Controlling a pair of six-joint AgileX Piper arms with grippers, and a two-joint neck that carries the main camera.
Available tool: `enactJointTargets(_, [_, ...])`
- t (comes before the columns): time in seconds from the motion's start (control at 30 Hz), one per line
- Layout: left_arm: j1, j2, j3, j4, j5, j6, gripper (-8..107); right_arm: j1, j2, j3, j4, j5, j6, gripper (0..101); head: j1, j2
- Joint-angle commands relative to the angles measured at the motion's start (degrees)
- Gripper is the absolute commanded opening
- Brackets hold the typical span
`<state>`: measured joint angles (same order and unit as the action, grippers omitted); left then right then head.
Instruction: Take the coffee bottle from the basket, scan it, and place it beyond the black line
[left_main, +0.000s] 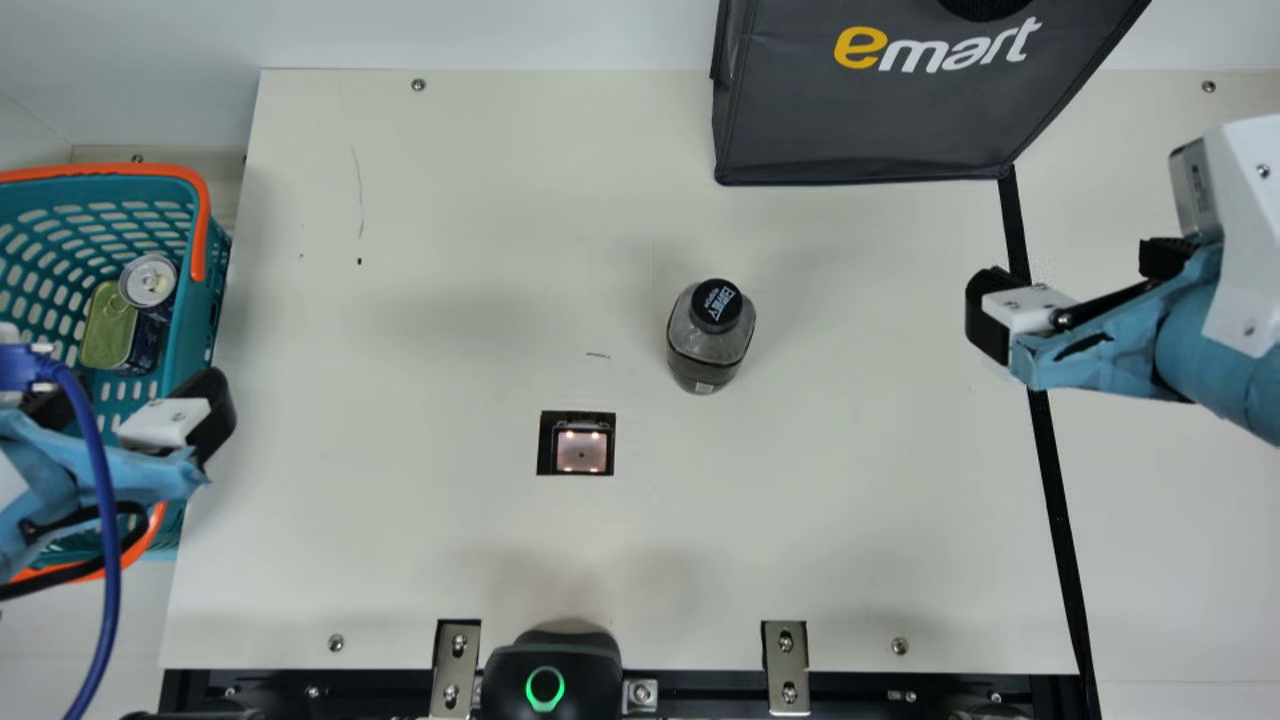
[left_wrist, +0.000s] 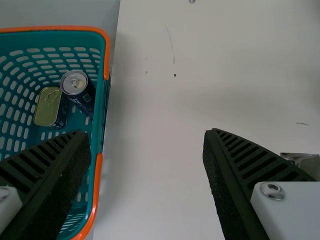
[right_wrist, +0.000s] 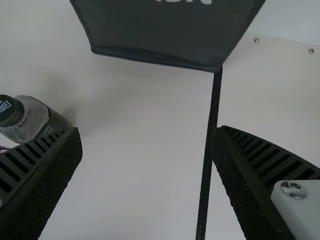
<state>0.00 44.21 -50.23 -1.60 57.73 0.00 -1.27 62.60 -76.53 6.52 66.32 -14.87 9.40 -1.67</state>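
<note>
Nearest, at the worktop's (left_main: 450, 560) near edge, sits a black device with a green ring (left_main: 545, 665). Just behind it, left of the middle between the side edges, the square scanner window (left_main: 582, 450) is let into the surface.

Farther back and to the right of that window stands the coffee bottle (left_main: 708, 345), upright, its long axis square to the worktop and its black cap (left_main: 717, 304) pointing up. It is out of the basket (left_main: 215, 290) but short of the black line (left_main: 1050, 480), which runs from the near right corner towards the far edge.

The right gripper (right_wrist: 145, 130) is the nearer one, hanging over the line with its jaws wide apart and nothing between them. From it the bottle lies towards the worktop's left edge, outside the jaws and about level with them front to back — so the coming move looks like a sideways reach, then closing around the upright body. The left gripper (left_wrist: 146, 133), also spread and empty, hangs by the left edge, over the basket's rim, well apart from the bottle.

Whether the scan is done I can't fairly tell; the bottle's code is too small to make out. At the far edge, the dark shopping bag (left_main: 870, 120) meets the line at its lower right corner — a neighbour to keep clear of.
</note>
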Motion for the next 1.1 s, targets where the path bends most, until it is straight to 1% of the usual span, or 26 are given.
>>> enactJointTargets(0.0, [0.00, 0.00, 0.00, 0.00, 0.00, 0.00, 90, 0.68, 0.39, -0.10, -0.31, -0.10, 0.45, 91, -1.48, 0.09])
enactJointTargets(0.37, [0.00, 0.00, 0.00, 0.00, 0.00, 0.00, 90, 6.26, 3.15, -0.80, -2.14, -1.94, 3.53, 91, -1.48, 0.09])
enactJointTargets(0.67, [0.00, 0.00, 0.00, 0.00, 0.00, 0.00, 90, 10.76, 6.11, -2.47, -2.97, -2.99, 5.16, 91, -1.48, 0.09])
enactJointTargets(0.87, [0.00, 0.00, 0.00, 0.00, 0.00, 0.00, 90, 13.51, 8.13, -4.06, -2.73, -3.06, 5.57, 91, -1.48, 0.09])
enactJointTargets(1.07, [0.00, 0.00, 0.00, 0.00, 0.00, 0.00, 90, 15.89, 9.87, -5.32, -2.04, -2.06, 5.38, 91, -1.48, 0.09])
